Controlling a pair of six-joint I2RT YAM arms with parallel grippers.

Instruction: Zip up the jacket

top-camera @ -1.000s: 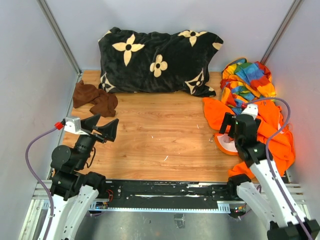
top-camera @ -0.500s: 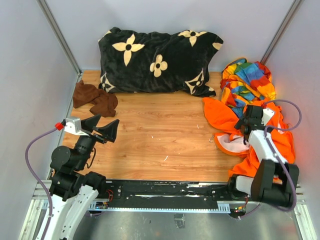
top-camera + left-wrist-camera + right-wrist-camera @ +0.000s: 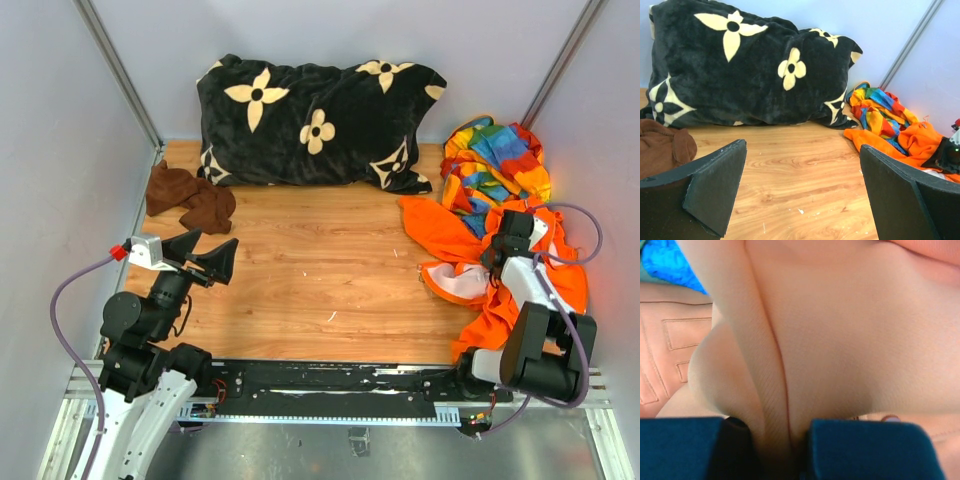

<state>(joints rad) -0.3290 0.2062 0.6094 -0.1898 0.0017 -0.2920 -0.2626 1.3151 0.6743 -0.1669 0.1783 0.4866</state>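
The orange jacket (image 3: 450, 232) lies crumpled at the table's right side, its pale pink lining (image 3: 458, 286) turned up at the near edge. My right gripper (image 3: 497, 262) is down on it and shut on a fold of the orange cloth (image 3: 775, 390), pinched between the two fingers (image 3: 860, 450). In the left wrist view the jacket (image 3: 912, 142) shows at the far right. My left gripper (image 3: 212, 259) hangs open over the left side of the table, far from the jacket, with nothing between its fingers (image 3: 705, 187).
A black pillow with cream flowers (image 3: 315, 120) lies along the back wall. A rainbow-striped cloth (image 3: 495, 165) sits behind the jacket in the right corner. A brown cloth (image 3: 190, 200) lies at the back left. Walls close in both sides.
My right arm swung down onto the jacket and its fingers closed on the orange cloth. The jacket's near edge has pulled and shifted a little. The left arm stayed still.
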